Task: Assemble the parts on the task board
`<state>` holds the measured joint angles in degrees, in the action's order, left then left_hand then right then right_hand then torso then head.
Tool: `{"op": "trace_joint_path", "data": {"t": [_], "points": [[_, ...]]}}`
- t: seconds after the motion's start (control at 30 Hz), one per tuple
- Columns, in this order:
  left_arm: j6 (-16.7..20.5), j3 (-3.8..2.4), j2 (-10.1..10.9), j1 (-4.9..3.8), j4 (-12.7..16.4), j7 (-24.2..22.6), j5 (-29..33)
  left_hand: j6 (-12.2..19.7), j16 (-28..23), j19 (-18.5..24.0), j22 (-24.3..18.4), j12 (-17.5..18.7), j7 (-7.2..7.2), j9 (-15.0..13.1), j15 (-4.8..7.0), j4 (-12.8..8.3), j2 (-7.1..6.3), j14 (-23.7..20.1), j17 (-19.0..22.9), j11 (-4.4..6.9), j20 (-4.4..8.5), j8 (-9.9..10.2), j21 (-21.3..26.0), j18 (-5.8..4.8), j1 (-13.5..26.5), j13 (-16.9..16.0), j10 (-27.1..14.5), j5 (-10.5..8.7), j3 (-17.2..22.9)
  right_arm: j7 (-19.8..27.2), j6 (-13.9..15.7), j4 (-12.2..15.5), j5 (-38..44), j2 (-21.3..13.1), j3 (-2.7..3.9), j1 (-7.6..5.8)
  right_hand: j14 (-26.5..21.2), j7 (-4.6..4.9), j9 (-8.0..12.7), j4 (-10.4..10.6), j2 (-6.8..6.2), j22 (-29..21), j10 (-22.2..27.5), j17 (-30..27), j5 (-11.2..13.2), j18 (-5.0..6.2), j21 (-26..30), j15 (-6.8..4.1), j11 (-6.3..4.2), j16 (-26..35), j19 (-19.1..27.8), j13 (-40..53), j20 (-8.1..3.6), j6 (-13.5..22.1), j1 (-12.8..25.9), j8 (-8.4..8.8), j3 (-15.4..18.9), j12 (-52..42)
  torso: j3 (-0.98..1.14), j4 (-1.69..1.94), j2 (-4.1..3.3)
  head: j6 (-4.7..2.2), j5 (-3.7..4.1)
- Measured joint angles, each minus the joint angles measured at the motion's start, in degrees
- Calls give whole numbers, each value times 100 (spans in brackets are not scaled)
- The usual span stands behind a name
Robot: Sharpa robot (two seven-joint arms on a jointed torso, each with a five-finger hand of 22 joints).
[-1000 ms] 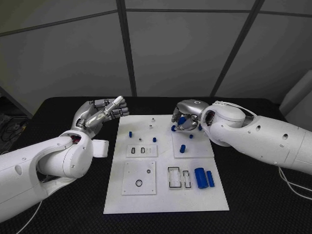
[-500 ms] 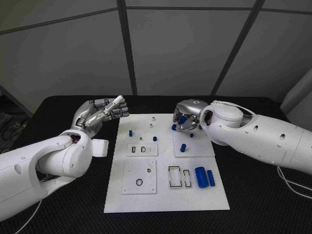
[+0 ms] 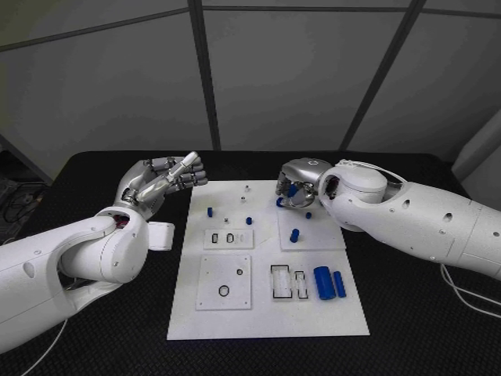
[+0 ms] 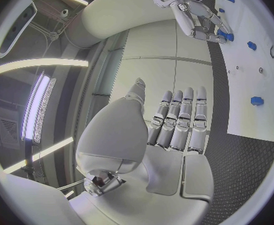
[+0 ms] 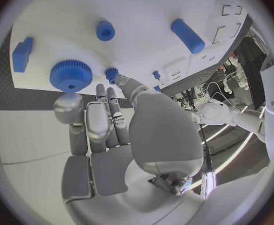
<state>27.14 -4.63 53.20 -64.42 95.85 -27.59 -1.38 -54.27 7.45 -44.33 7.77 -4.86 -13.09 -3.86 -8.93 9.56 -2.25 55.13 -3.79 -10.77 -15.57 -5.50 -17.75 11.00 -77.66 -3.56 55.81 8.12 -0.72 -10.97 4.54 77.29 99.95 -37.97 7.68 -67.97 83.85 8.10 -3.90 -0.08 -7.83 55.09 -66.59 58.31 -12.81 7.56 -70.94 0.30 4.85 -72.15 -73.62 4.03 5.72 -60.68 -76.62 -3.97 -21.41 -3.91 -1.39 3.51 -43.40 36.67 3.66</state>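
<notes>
Several blue parts (image 3: 327,284) lie loose on the task board (image 3: 268,313), right robot hand (image 3: 297,188) hovering empty over a gear (image 5: 71,75), left robot hand (image 3: 160,182) extended idle.

Head camera looks down; wrist cameras close; all share task board (image 3: 268,266)

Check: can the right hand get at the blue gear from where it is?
Probably yes. The right hand hangs over the far right part of the board, and its fingers sit just short of the blue gear, with nothing between them.
</notes>
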Motion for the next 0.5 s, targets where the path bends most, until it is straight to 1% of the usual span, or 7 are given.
{"op": "trace_joint_path", "data": {"t": [0.07, 0.1, 0.17, 0.3, 0.33, 0.4, 0.5], "points": [[-1, 0, 0, 0, 0, 3, 0, 0, 0, 0, -1, 0, 0, 0, 0, 0, 2, 0, 0, 0, 0, 0, 0, 1, 2, 0, 0, 0, 0, 9, -9, -7, 0, 17, 0, 0, 0, 0, 0, 1, 0, 9, -7, 9, 0, 0, 0, 0, 6, -10, 0, 0, 0, 0, 0, 0, -15, 0, 0, 0, -5, 4, 0], [-2, 0, 0, -1, 0, 4, 0, 0, 0, -11, -4, 0, 0, 0, 0, 0, 22, 0, 0, 0, 11, 0, 0, -1, 22, 0, 0, 0, 0, 13, -15, -14, 0, 26, 0, 0, 0, 0, 0, 9, 0, 13, -26, 14, 0, 0, 0, 0, -13, -23, 0, 0, 0, 0, 0, 0, -23, 0, 1, 0, -9, 7, -1], [-3, 0, -3, -1, 0, 8, 0, 0, 0, -21, -6, 0, 0, 0, 0, 0, 31, -1, 0, 0, 21, 0, 0, 0, 31, 0, 0, 0, 0, 21, -27, -37, 0, 47, 0, 0, 0, 0, 0, -6, 0, 19, -27, 15, 23, 1, -22, 0, -14, -23, 0, 0, 0, 0, 0, 0, -38, 0, 2, 0, -13, 15, -6], [-7, 0, -4, -1, 0, 12, -1, 0, 0, -21, -6, 0, 0, 0, 1, 0, 31, -1, 0, 0, 21, 0, 0, 0, 31, 0, 0, 0, 0, 39, -55, -82, -2, 79, 0, 0, 0, 0, 0, 10, 0, 28, -48, 34, 23, 0, -22, 0, 6, -44, 0, 0, 0, 0, 0, 0, -55, 0, 2, 0, -17, 24, -13], [-7, 0, -5, -1, 0, 13, -1, 0, 0, -21, -6, 0, 0, 0, 1, 0, 31, -1, 0, 0, 21, 0, 0, 0, 31, 0, 0, 0, 0, 42, -62, -89, -2, 85, 0, 0, 0, 0, 0, 11, 0, 28, -69, 36, 23, 1, -22, 0, -15, -44, 0, 0, 0, 0, 0, 0, -55, 0, 2, 0, -19, 27, -15], [-9, 0, -5, -1, 0, 15, -1, 0, -19, -21, -6, 0, 0, 0, 1, 0, 31, -1, 0, 0, 21, 0, 0, 0, 31, 0, 0, 0, 0, 48, -77, -100, -4, 92, 0, 0, 0, 0, 0, -4, 0, 41, -68, 52, 23, 0, -43, 0, -14, -44, 0, 0, 0, 0, 0, 0, -70, 0, 2, 0, -20, 35, -22], [-11, 0, -4, -2, 3, 17, -1, -13, -19, -20, -6, 10, -13, 0, 1, 0, 31, -1, 0, 0, 21, 21, 0, -1, 31, 0, 0, 0, 0, 55, -97, -110, -5, 103, -1, 0, 0, -20, 0, 9, 23, 63, -94, 67, 23, 1, -63, 0, -13, -71, 0, -1, 0, -20, -22, 0, -108, 0, 2, 0, -25, 43, -23]]}}
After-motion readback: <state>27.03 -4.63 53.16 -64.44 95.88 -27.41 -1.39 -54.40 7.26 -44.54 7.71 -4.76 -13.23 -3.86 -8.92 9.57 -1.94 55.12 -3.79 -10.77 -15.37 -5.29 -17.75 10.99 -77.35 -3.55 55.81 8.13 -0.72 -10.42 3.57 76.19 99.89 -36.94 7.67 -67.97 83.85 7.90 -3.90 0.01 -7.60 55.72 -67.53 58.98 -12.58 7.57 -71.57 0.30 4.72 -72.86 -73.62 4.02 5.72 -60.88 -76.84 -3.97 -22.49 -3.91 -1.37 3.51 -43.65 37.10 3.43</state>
